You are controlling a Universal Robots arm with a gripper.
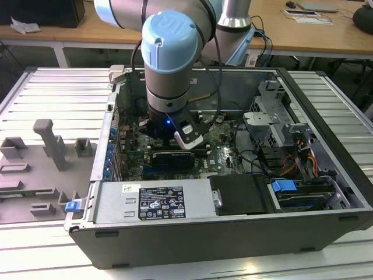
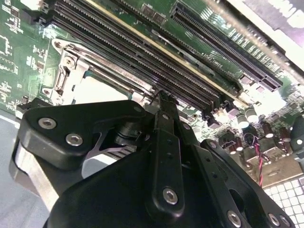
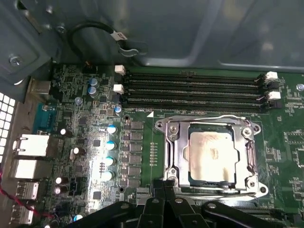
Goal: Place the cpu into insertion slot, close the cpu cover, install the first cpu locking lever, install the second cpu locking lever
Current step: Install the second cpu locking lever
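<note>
Gripper (image 3: 164,186) fingers meet, holding nothing, beside the insertion slot (image 3: 164,156). Cpu (image 3: 212,156) sits seated; cpu cover (image 3: 249,156) appears closed; levers remain unclear.

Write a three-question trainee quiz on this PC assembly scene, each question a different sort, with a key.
1. True or false: the cpu already lies in the insertion slot.
2. Multiple choice: in the first wrist view, the cpu cover is
A. lying down around the cpu
B. standing upright, open
C. resting outside the case
3. Fill in: in the first wrist view, the long black memory slots run between the slot and the grey case ____.

Key:
1. True.
2. A.
3. Wall.
</note>
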